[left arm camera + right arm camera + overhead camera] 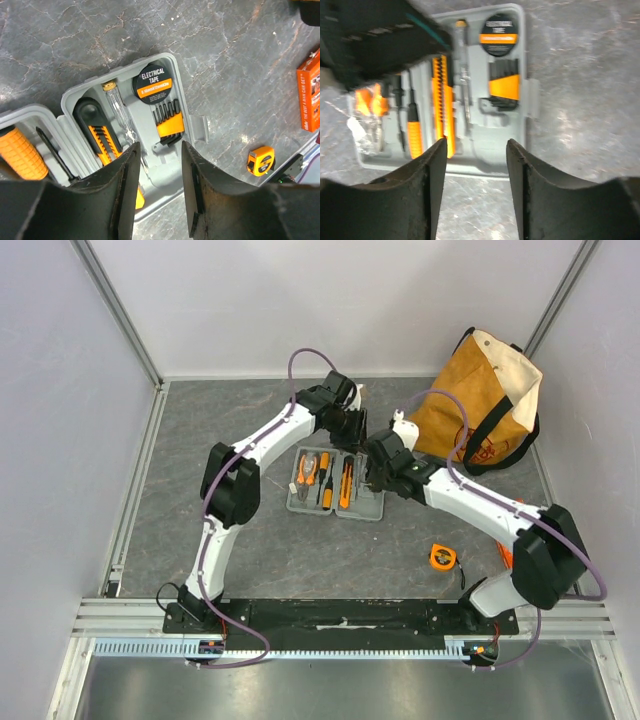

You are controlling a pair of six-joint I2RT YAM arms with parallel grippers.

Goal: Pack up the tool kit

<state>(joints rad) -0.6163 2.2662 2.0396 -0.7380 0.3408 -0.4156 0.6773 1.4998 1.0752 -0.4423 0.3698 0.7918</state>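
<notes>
The grey tool kit case (pixel 374 508) lies open on the table, holding orange-and-black tools: pliers (pixel 307 469), a knife (pixel 346 483), a screwdriver (pixel 20 152), a tape roll (pixel 152 82) and hex keys (pixel 169 125). The orange tape measure (pixel 442 557) lies on the table outside the case, to its right. My left gripper (pixel 160 150) is open and empty above the case's far side. My right gripper (pixel 476 145) is open and empty over the case's right edge (pixel 522 65). The left arm (pixel 375 35) hides part of the case in the right wrist view.
A tan canvas bag with black straps (pixel 480 405) stands at the back right. A small orange box (pixel 310 95) lies near the right arm's base, mostly hidden in the top view. Metal rails edge the table on the left and at the front.
</notes>
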